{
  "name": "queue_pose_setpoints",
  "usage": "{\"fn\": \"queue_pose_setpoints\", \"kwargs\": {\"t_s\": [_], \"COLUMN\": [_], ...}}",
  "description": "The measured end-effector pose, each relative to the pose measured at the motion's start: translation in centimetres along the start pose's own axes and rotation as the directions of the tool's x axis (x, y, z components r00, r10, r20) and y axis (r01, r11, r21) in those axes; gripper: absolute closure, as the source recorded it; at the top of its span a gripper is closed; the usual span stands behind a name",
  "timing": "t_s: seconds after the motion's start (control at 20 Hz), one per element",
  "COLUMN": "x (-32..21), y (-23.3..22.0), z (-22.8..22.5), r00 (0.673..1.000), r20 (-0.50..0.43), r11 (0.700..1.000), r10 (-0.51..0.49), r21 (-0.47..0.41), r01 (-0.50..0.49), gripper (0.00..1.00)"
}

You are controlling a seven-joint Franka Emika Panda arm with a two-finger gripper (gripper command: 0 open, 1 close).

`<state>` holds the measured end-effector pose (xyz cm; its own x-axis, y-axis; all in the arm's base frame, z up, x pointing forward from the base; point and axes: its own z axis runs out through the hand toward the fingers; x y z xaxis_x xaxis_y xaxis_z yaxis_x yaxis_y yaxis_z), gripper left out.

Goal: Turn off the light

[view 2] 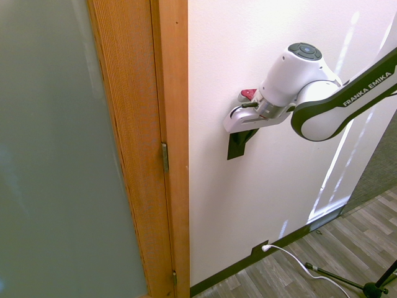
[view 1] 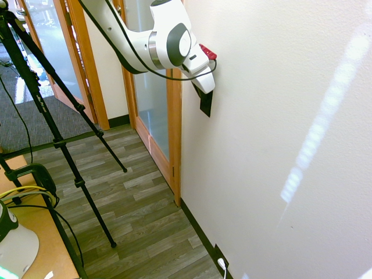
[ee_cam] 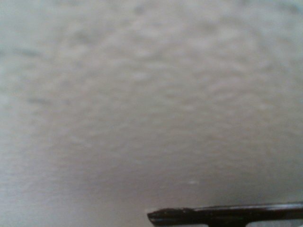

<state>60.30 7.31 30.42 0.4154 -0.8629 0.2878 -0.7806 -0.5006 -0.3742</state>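
No lamp shows; only the light's switch does, a small black upright plate on the white wall just beside the wooden door frame. My gripper is pressed up against the top of that plate, with the white hand and its red camera right at the wall. The hand hides the plate's upper part and the gripper's tips. The wrist view is filled by blurred white wall from very close, with a thin dark edge along its bottom.
A wooden door frame with frosted glass stands right beside the switch. Low on the wall, a dark outlet plate holds a white plug. A wooden desk corner sits across the plank floor.
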Motion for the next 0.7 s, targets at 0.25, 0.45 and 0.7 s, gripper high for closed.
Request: {"fn": "queue_pose_setpoints", "kwargs": {"t_s": [0.25,0.45,0.7], "x": [-0.2,-0.6,-0.6], "y": [-1.0,-1.0,-0.6], "z": [0.4,1.8,2.1], "r00": [1.0,1.0,0.999], "r20": [-0.002,0.008,0.019], "r11": [0.999,0.996,0.998], "r10": [-0.018,-0.028,-0.038], "r21": [-0.051,-0.083,-0.057], "r01": [0.018,0.029,0.04], "gripper": [1.0,1.0,0.0]}}
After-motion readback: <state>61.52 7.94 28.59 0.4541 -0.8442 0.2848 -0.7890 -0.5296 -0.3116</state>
